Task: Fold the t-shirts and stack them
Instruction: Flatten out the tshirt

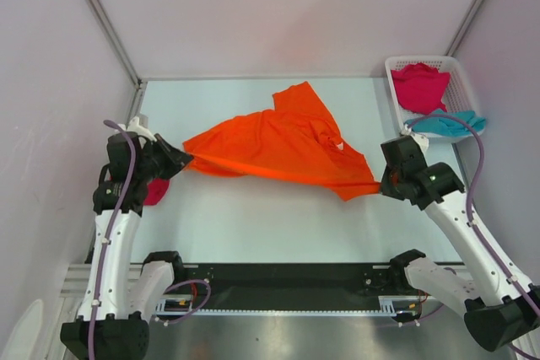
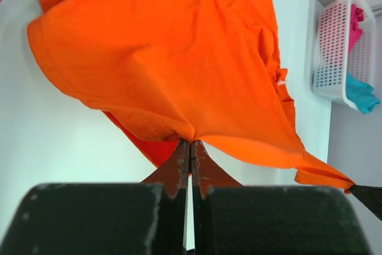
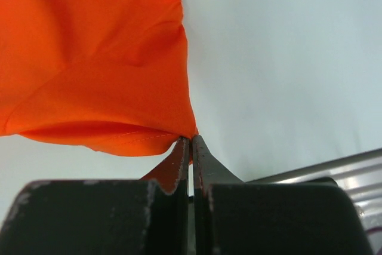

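The left tool (image 1: 182, 158) is clenched on a hemmed corner of a bright orange short-sleeved cloth t-shirt (image 1: 278, 145); its wrist view shows the two fingers pressed together with the fabric pinched at the tips (image 2: 190, 145). The right tool (image 1: 380, 185) is likewise clenched on the opposite corner, with its jaws closed on a stitched edge (image 3: 191, 141).

The orange t-shirt hangs stretched between them across the middle of the pale table (image 1: 253, 229). Its long axis runs left to right and dips slightly toward the near right. One flap points toward the back wall, almost to the table's far edge. A broad strip of table surface shows between the shirt and the near edge, and another behind it.

Each arm stands close to a side wall. Just behind the right tool, a white plastic lattice basket (image 1: 395, 94) sits in the far right corner, holding a crumpled magenta-pink t-shirt (image 1: 419, 86) and a teal t-shirt (image 1: 447, 124) that spills over its near rim.

A second magenta-pink cloth (image 1: 157, 191) lies by the left arm, mostly hidden behind it. The pictures do not show whether the orange shirt's sagging middle touches the table. A small white spot near its folds is too small to identify.
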Tool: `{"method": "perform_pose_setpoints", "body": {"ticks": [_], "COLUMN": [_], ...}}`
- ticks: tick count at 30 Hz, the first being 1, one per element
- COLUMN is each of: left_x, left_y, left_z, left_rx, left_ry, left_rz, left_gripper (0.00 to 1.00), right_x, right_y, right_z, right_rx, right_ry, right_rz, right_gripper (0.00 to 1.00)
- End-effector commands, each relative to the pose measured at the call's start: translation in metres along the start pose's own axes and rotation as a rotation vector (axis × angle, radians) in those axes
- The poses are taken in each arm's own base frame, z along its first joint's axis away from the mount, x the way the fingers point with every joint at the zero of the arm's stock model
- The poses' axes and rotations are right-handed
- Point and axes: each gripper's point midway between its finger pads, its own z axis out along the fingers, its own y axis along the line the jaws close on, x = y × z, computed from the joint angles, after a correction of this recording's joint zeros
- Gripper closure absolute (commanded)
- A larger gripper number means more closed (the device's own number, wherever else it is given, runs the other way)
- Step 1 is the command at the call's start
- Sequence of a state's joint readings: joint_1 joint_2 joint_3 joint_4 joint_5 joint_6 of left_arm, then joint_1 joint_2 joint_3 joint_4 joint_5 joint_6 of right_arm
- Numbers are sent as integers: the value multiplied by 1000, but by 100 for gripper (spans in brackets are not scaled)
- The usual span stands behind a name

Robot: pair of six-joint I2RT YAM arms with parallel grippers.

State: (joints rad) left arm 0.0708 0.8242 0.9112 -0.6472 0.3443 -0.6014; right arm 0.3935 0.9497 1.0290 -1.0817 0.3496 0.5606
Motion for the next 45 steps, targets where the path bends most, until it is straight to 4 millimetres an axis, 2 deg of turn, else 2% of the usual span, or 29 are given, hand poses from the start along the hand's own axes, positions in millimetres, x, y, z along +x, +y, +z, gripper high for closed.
{"method": "perform_pose_setpoints", "body": {"ticks": [1, 5, 6, 7, 13, 17, 21, 22, 25, 31, 34, 36, 37, 38, 40, 41, 42, 43, 44, 45], "left_x": [9, 9, 9, 7, 0, -4, -5, -2, 1, -2, -5, -5, -5, -6, -3, -1, 2, 4, 6, 9], "left_y": [8, 7, 8, 6, 2, 2, -1, 0, 1, 0, -3, -3, -4, -4, -3, -2, 0, 1, -1, -2], "left_z": [0, -4, -5, -7, -19, -26, -26, -24, -19, -15, -11, -6, -5, -4, 0, 1, 2, 3, 2, 1], "left_rx": [-17, -24, -30, -31, -41, -55, -41, -43, -35, -30, -15, -9, -2, 0, 4, 7, 5, 5, 20, 29], "left_ry": [21, 21, 24, 20, -13, -29, -27, -16, 2, -7, -7, 2, 3, 3, 20, 27, 36, 43, 50, 57], "left_rz": [-19, -17, -19, -18, -14, -3, -16, -23, -42, -45, -49, -57, -56, -54, -51, -48, -45, -47, -45, -41], "left_gripper": [98, 91, 84, 82, 80, 80, 80, 80, 80, 79, 79, 79, 79, 79, 79, 79, 79, 79, 79, 79], "right_x": [5, 0, 0, 1, -4, -2, 10, 11, 12, -1, -19, -36, -47, -59, -74, -102, -102, -106, -128, -121], "right_y": [-4, -3, -2, -3, -4, -10, -16, -16, -17, -8, 16, 44, 59, 78, 103, 118, 129, 143, 155, 165], "right_z": [-7, -12, -13, -13, -24, -32, -34, -36, -39, -38, -25, -6, -4, 15, 31, 36, 63, 75, 79, 112], "right_rx": [16, 18, 15, 19, 18, 24, 37, 32, 29, 2, -45, -88, -130, -143, -188, -223, -211, -247, -278, -261], "right_ry": [12, 11, 13, 20, 14, 20, 52, 53, 55, 17, 1, -7, -12, -5, 0, -50, -9, 17, -9, 56], "right_rz": [41, 46, 49, 45, 48, 53, 47, 48, 52, 49, 40, 13, 13, -15, -30, -22, -39, -37, -20, -42], "right_gripper": [100, 100, 97, 93, 97, 95, 81, 69, 45, 42, 40, 40, 40, 40, 41, 41, 41, 41, 41, 41]}}
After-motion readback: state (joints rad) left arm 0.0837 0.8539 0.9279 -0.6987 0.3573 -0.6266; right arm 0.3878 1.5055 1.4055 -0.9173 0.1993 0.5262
